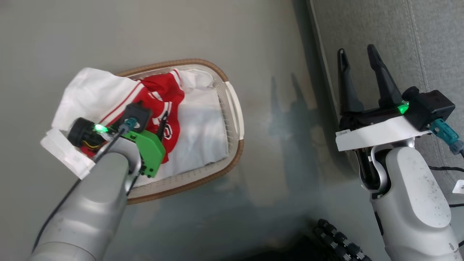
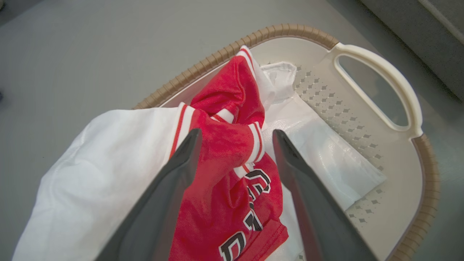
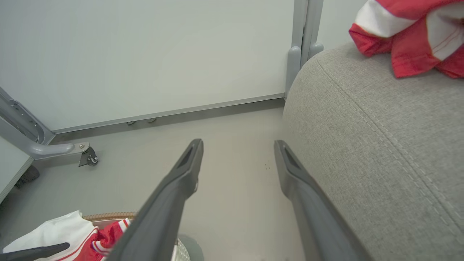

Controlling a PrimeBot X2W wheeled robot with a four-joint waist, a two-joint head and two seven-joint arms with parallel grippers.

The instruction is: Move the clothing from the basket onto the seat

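A red jersey (image 1: 163,94) with white stripes and dark lettering lies crumpled in the basket (image 1: 233,108), its white panel draped over the left rim. My left gripper (image 1: 159,125) hangs over it, open, and in the left wrist view its fingers (image 2: 181,170) straddle a red fold of the jersey (image 2: 224,152) without pinching it. My right gripper (image 1: 357,52) stands open and empty at the rounded edge of the grey seat (image 1: 384,32). On top of the seat (image 3: 380,145) lies another red and white jersey (image 3: 406,32).
A plain white liner sheet (image 2: 326,156) covers the basket floor. A white panel on a grey frame with a caster (image 3: 87,156) stands beyond the basket. A dark ribbed part (image 1: 337,239) shows at the bottom, and cables (image 1: 446,168) trail by the right arm.
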